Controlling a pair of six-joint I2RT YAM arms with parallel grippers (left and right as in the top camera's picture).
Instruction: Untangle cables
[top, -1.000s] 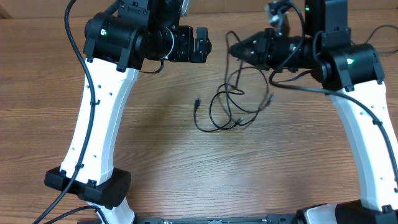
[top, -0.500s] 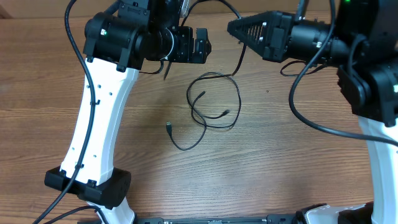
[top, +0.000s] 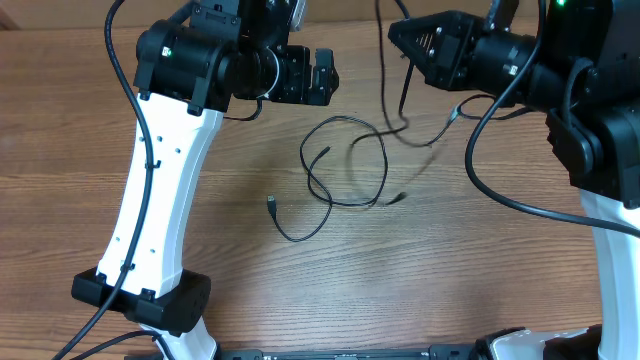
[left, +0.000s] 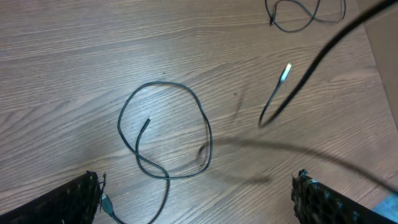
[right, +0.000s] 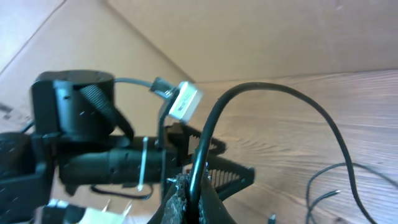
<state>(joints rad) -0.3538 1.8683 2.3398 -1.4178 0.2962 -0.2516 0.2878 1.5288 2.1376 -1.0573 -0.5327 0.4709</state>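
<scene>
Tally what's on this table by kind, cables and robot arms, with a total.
Thin black cables: 3 (looped cable, held cable in the right gripper, far cable in left wrist view)
Robot arms: 2 (left arm, right arm)
Total: 5

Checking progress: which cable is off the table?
The cable pinched in the right end effector hangs in the air; the looped cable lies flat on the table.

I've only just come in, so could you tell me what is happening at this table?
It's a cable-untangling job. The right claw is shut on one cable, held up above the wooden table with its length hanging down. Another cable lies looped on the table. The left claw is open and holds nothing.
</scene>
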